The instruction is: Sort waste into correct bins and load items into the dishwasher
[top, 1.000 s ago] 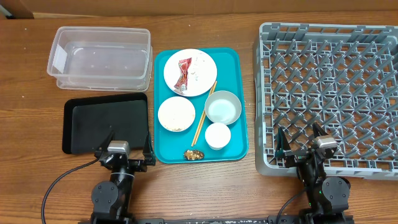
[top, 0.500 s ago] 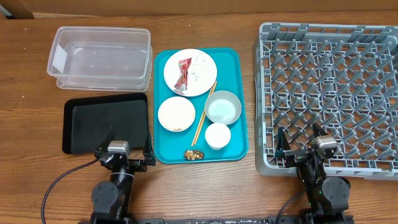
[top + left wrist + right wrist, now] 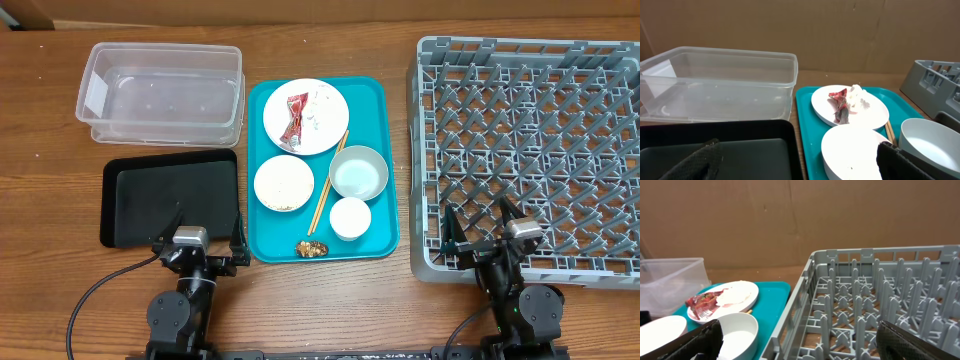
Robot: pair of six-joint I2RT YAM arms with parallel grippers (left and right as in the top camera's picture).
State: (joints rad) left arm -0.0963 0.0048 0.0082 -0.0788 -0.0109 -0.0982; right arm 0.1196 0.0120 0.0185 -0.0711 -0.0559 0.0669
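Note:
A teal tray (image 3: pixel 380 235) holds a round white plate (image 3: pixel 322 128) with a crumpled red-and-white wrapper (image 3: pixel 297 117) and white paper (image 3: pixel 321 97), two pale bowls (image 3: pixel 283 183) (image 3: pixel 358 172), a small white cup (image 3: pixel 350 218), wooden chopsticks (image 3: pixel 329 180) and a brown food scrap (image 3: pixel 311 248). The clear tub (image 3: pixel 160 92) and black tray (image 3: pixel 170 195) lie left. The grey dish rack (image 3: pixel 530 140) is right. My left gripper (image 3: pixel 205 240) is open at the black tray's near edge. My right gripper (image 3: pixel 487 230) is open over the rack's near edge. The wrapper also shows in the left wrist view (image 3: pixel 840 102).
Brown cardboard walls stand behind the table in both wrist views. Bare wooden tabletop lies between the teal tray and the rack (image 3: pixel 405 150) and along the front edge.

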